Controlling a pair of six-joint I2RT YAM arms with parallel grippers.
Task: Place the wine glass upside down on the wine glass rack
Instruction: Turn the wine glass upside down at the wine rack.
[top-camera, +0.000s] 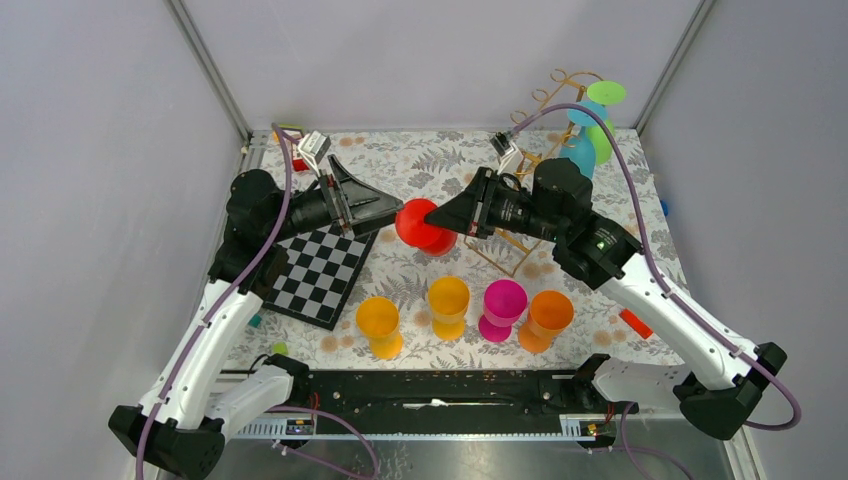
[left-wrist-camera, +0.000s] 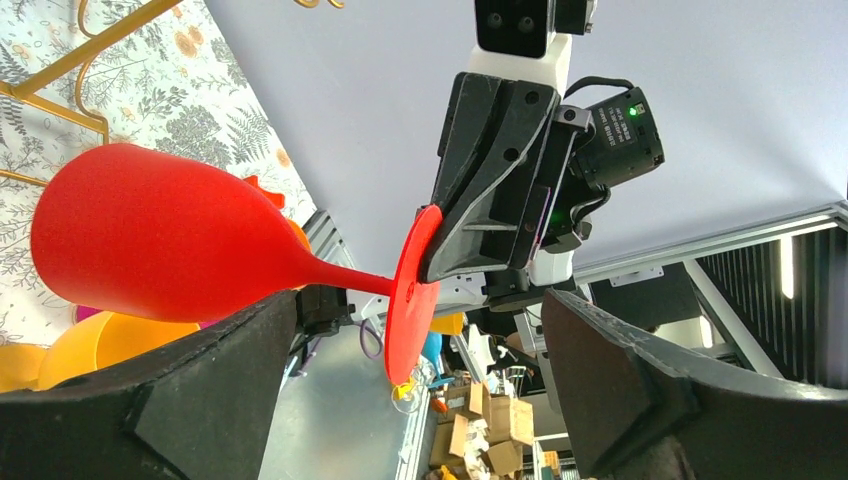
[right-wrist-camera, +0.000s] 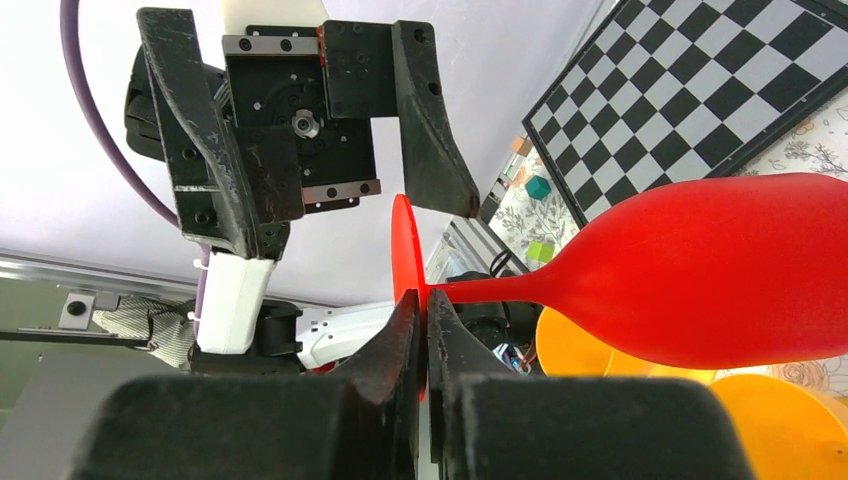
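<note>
Above the middle of the flower-patterned table (top-camera: 420, 160), the red wine glass (top-camera: 416, 224) hangs upside down in the air. The right gripper (right-wrist-camera: 420, 312) is closed tight on its foot, and its bowl points down at the table. The left gripper's jaws stand wide apart; contact there is unclear. The gold wine glass rack (top-camera: 565, 75) stands well apart, behind the right arm.
</note>
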